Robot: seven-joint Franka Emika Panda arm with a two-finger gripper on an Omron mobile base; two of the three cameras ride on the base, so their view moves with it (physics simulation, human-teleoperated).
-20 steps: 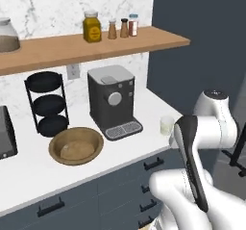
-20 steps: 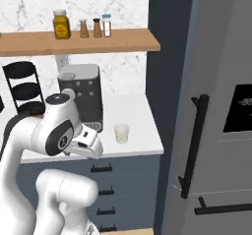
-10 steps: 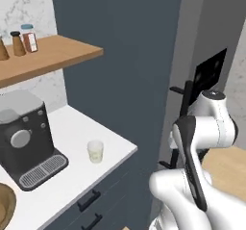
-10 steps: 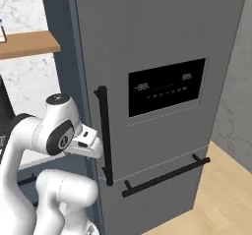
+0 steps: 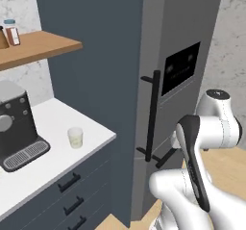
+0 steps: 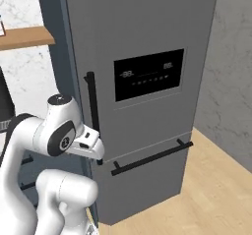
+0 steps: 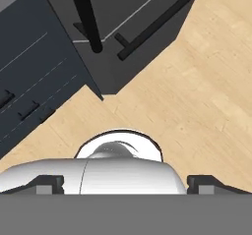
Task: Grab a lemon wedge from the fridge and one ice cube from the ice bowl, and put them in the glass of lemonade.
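Kitchen corner, wood floor (image 7: pixel 197 96) underfoot. Fridge (image 6: pixel 147 42) stands closed, tall black handle (image 6: pixel 91 106) on its door. Glass of lemonade (image 5: pixel 75 137) sits on the white counter (image 5: pixel 43 161), beside the coffee machine (image 5: pixel 17 128). Gripper (image 7: pixel 125 182) points at the floor near the fridge base, fingers spread wide, holding nothing.

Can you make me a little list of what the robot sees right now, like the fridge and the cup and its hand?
fridge: tall, dark grey, door shut
fridge handle: long black bar, upright
display: black panel on the door
cup: pale drink inside, standing on the white counter, left of the fridge
coffee machine: on the counter, left of the cup
gripper: open, holding nothing, pointing down at the wooden floor
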